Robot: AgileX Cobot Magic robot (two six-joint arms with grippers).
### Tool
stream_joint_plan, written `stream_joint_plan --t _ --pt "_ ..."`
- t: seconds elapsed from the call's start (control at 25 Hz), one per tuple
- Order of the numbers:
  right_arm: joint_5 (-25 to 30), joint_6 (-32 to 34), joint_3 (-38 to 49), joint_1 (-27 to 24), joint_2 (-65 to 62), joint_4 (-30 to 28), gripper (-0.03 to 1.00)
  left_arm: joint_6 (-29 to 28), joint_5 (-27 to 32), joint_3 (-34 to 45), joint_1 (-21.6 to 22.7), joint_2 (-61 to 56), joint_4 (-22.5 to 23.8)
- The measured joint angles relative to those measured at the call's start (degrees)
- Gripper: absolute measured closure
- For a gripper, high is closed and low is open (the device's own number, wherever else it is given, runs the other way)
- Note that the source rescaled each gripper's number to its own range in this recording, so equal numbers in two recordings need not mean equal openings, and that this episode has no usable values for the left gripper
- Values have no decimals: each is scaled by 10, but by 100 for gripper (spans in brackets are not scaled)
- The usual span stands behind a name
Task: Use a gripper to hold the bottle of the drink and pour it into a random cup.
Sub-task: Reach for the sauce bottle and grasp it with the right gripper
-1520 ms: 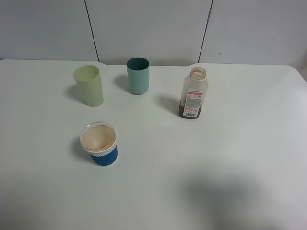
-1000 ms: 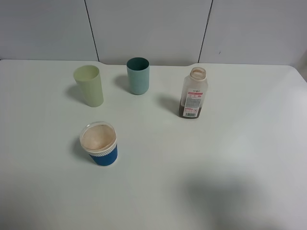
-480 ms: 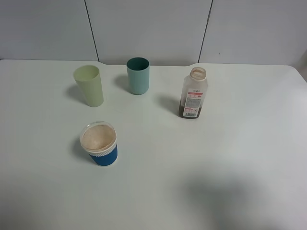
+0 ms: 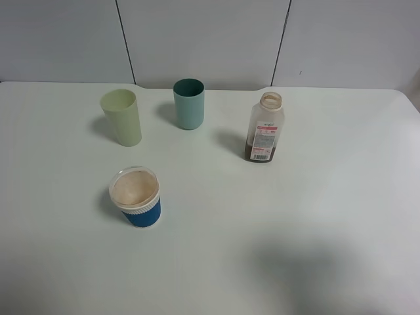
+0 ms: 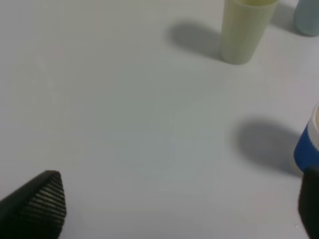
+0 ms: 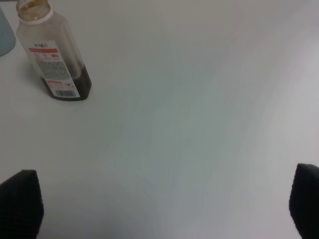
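Upright on the white bench (image 4: 341, 197), right of the middle and toward the far edge, stands the translucent squarish plastic bottle of brown drink (image 4: 265, 128), capless, its long axis vertical. The right tool (image 6: 162, 206), spread wide and empty, is judged the nearer. The bottle lies ahead of it, off its centre line and well apart. The left tool (image 5: 174, 209), likewise wide and empty, is near the short blue paper cup (image 4: 135, 197).

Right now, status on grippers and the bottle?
Left gripper and right gripper open, empty. Bottle upright on table, capless, untouched. Blue cup stands clear of it; nothing between right gripper and bottle.
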Motion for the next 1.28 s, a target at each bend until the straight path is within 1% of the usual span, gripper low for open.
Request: stream_joint_plan --t 1.28 --pt "0 0 0 0 0 0 -3 0 0 0 0 0 0"
